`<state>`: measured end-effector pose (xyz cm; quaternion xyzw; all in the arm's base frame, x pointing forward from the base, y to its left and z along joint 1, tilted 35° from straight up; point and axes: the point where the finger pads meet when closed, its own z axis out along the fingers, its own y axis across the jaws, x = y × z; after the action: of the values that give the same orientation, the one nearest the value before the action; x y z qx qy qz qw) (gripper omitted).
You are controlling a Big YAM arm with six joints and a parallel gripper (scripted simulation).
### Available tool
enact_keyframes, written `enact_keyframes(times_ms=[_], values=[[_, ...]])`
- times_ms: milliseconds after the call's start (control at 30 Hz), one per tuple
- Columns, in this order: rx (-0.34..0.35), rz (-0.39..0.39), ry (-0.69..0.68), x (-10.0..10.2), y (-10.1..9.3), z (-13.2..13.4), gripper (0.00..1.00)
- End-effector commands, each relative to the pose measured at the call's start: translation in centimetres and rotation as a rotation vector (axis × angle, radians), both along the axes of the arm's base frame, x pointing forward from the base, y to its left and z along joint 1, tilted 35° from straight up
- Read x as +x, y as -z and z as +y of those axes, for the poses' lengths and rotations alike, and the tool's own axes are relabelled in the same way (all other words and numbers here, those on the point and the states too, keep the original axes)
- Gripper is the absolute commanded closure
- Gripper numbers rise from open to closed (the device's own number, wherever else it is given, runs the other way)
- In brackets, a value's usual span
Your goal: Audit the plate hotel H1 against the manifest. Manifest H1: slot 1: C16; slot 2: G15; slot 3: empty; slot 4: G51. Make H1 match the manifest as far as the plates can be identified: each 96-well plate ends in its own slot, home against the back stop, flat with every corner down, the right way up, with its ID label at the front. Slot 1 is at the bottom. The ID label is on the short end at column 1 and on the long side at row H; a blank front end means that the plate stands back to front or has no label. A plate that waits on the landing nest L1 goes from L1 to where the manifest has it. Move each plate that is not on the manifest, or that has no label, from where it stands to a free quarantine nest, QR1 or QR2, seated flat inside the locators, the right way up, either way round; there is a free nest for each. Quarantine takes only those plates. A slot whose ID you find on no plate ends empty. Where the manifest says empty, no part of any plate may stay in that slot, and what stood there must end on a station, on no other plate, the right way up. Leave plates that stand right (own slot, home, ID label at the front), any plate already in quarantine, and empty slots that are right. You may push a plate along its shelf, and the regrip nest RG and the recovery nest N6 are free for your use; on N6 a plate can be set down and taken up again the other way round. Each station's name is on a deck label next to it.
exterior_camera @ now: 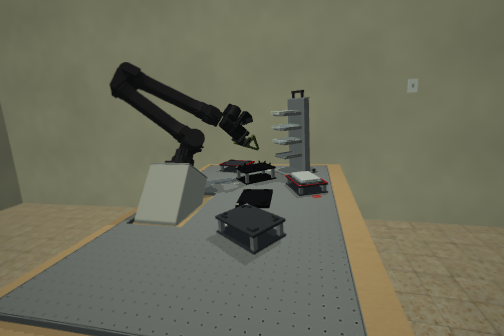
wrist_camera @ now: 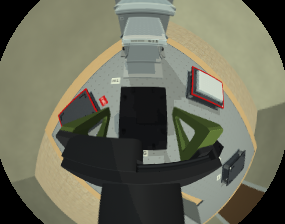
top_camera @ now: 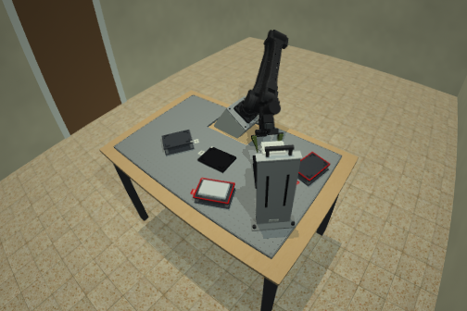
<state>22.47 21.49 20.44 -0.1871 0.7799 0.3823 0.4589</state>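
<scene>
My jaws are released, nothing between them, hanging above a black raised nest (exterior_camera: pixel 255 172) in front of the plate hotel (exterior_camera: pixel 299 128). Plates sit on all four hotel shelves. One white plate (top_camera: pixel 213 189) lies in a red-edged nest on the worktop (top_camera: pixel 153 137).

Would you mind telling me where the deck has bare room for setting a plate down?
The widest bare stretch is the deck's near end, in front of the raised black nest. Around the plate hotel it is crowded: the red-rimmed nest holding a white plate, other nests and the open claw sit close together.
</scene>
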Motion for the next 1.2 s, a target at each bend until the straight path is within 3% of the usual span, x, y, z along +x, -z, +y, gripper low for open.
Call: enact_keyframes(times_ms=[0,700,767,800,967,1067,1167], values=[[-0.013,0.009,0.011,0.1,0.7,-0.5,0.00],[-0.013,0.008,0.011,0.1,0.7,-0.5,0.00],[-0.007,-0.009,0.009,0.1,-0.5,-0.9,0.00],[0.017,-0.049,0.009,0.5,-3.6,-0.8,0.00],[0.014,-0.052,0.009,0.3,-5.1,-1.9,0.00],[0.004,-0.034,0.009,0.5,-4.8,-2.0,0.00],[0.012,-0.054,0.009,0.1,-6.2,-2.7,0.00]])
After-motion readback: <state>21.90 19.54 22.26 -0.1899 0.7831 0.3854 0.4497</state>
